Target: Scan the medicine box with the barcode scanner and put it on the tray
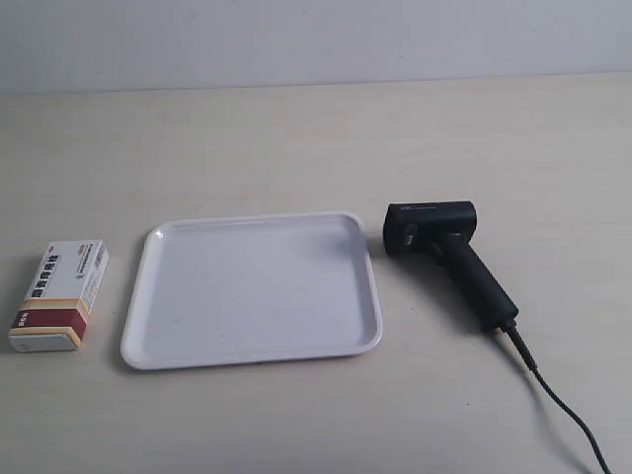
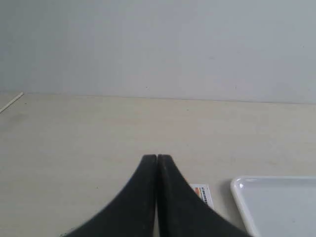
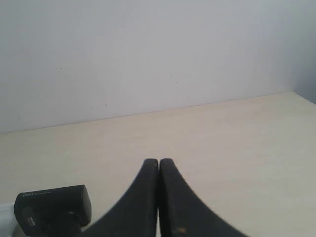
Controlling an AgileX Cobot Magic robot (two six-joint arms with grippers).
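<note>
The white medicine box with a dark red and orange band lies flat on the table at the exterior view's left, beside the empty white tray. The black barcode scanner lies on its side to the tray's other side, cable trailing toward the front edge. Neither arm shows in the exterior view. My left gripper is shut and empty, above the table with a corner of the medicine box and the tray just past it. My right gripper is shut and empty, the scanner off to one side.
The pale wooden table runs back to a plain white wall. Only the box, tray and scanner lie on it.
</note>
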